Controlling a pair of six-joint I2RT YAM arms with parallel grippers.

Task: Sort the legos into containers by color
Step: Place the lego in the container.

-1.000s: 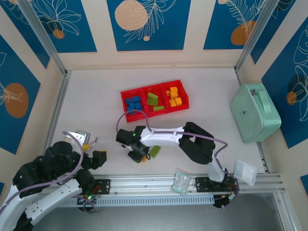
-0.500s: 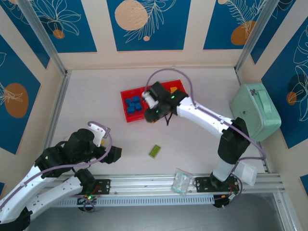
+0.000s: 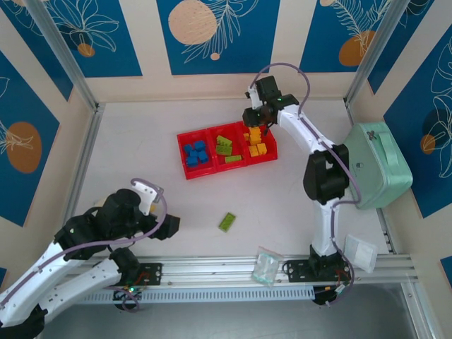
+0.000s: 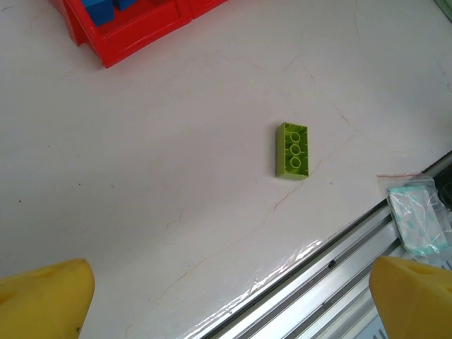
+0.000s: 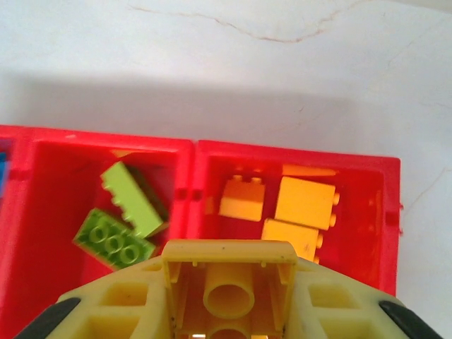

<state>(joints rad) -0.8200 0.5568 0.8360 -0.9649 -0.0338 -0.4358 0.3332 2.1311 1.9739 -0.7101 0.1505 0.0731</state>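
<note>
The right gripper (image 3: 256, 125), clamped on an orange-yellow brick (image 5: 229, 286), hangs over the red tray's (image 3: 181, 152) right-end compartment (image 5: 357, 222); the left gripper (image 3: 168, 227) gapes near the lone lime brick (image 3: 227, 222) on the table (image 3: 134, 162) — light, rigid, probably slick, best pinched across its flat long sides.

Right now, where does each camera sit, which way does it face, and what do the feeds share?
Top external: above and behind the robot, looking down on the table; it shows the left pincer near and the right pincer over the red tray.
Left wrist: behind the left pincer, looking down at a loose lime brick; its yellow fingertips, wide apart, sit at the bottom corners.
Right wrist: behind the right pincer, looking down into the tray; its pincer grips a yellow brick.
Shared: top and left wrist views both show the loose lime brick.
</note>
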